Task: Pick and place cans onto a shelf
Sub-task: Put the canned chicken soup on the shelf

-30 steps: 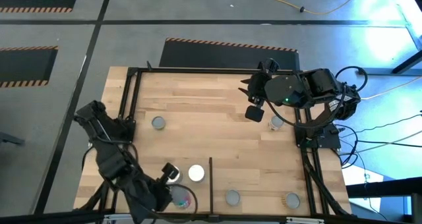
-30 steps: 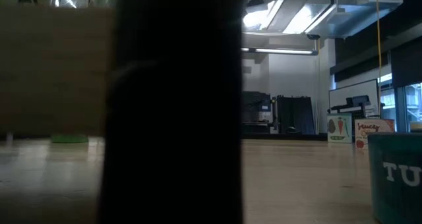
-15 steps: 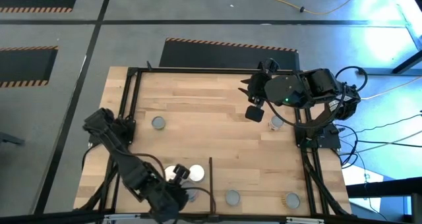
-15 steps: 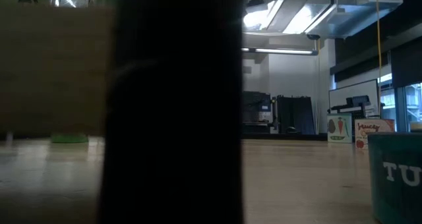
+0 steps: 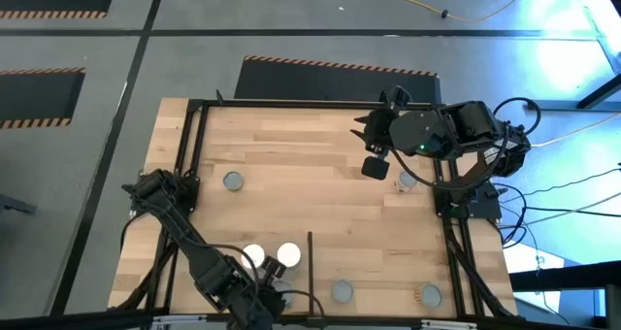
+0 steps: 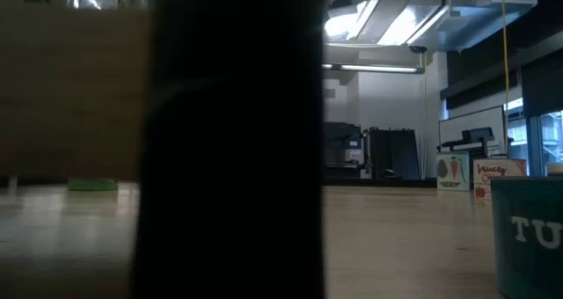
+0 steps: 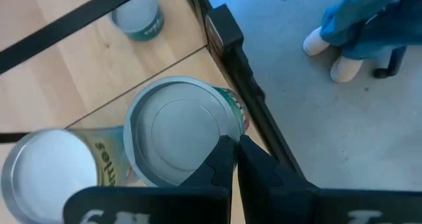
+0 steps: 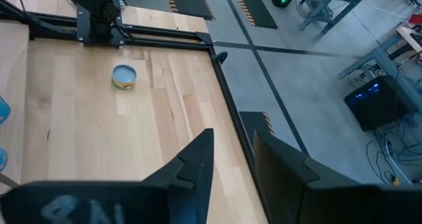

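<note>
The shelf (image 5: 320,146) is a pale wooden board in a black frame, with a thin divider bar (image 5: 310,262) near the front. Two white-topped cans (image 5: 253,255) (image 5: 288,255) stand side by side near the front left. Grey-topped cans stand at the left (image 5: 233,181), at the right (image 5: 406,181) and near the front edge (image 5: 342,291) (image 5: 428,294). My left gripper (image 5: 272,277) is shut above a grey-topped can with a colourful label (image 7: 181,128), next to the white-topped can (image 7: 49,168). My right gripper (image 5: 374,165) is open and empty at the far right. My left gripper's shut fingertips (image 7: 227,151) point down over the rim of the grey-topped can (image 7: 221,122), on its side toward the frame's near rail. I cannot tell whether they touch it. The can stands upright on the board.
The black frame rail (image 7: 244,72) runs close beside the grey-topped can. A person in blue with white shoes (image 7: 356,26) is on the floor beyond it. In the low view a dark upright shape (image 6: 233,141) blocks the middle, and a teal can (image 6: 528,237) stands at the right.
My left gripper has moved from over the left white-topped can toward the table's near edge and slightly right. That can now stands uncovered beside the other white-topped one. The left arm's elbow has swung toward the near edge.
</note>
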Action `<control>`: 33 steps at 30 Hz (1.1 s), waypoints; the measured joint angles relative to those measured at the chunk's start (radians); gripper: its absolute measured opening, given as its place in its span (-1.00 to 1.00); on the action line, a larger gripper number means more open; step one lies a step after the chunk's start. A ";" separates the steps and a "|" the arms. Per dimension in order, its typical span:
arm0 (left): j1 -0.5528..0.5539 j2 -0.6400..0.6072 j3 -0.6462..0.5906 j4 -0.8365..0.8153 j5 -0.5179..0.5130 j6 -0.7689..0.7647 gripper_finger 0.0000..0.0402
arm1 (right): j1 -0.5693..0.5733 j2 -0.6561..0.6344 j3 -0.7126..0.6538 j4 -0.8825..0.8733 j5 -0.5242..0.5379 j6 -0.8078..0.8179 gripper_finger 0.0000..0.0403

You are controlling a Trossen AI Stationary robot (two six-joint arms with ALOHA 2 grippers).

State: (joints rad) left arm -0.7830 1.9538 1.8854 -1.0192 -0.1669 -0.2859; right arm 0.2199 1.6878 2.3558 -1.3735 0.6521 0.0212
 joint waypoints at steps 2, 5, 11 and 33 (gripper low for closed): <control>-0.002 0.006 0.000 0.001 -0.012 0.000 -1.00 | 0.000 0.000 0.000 0.000 0.000 0.000 -0.45; -0.003 0.006 0.000 0.002 -0.034 0.000 -1.00 | 0.000 0.000 0.000 0.000 0.000 0.000 -0.45; -0.004 0.011 0.000 0.002 -0.050 0.000 -1.00 | 0.000 0.000 0.000 0.000 -0.001 0.000 -0.45; -0.009 0.049 0.000 0.025 -0.080 0.035 -1.00 | 0.000 0.000 0.000 0.002 -0.001 0.000 -0.45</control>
State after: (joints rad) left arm -0.7921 2.0029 1.8858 -0.9946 -0.2473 -0.2509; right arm 0.2199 1.6878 2.3562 -1.3712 0.6514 0.0212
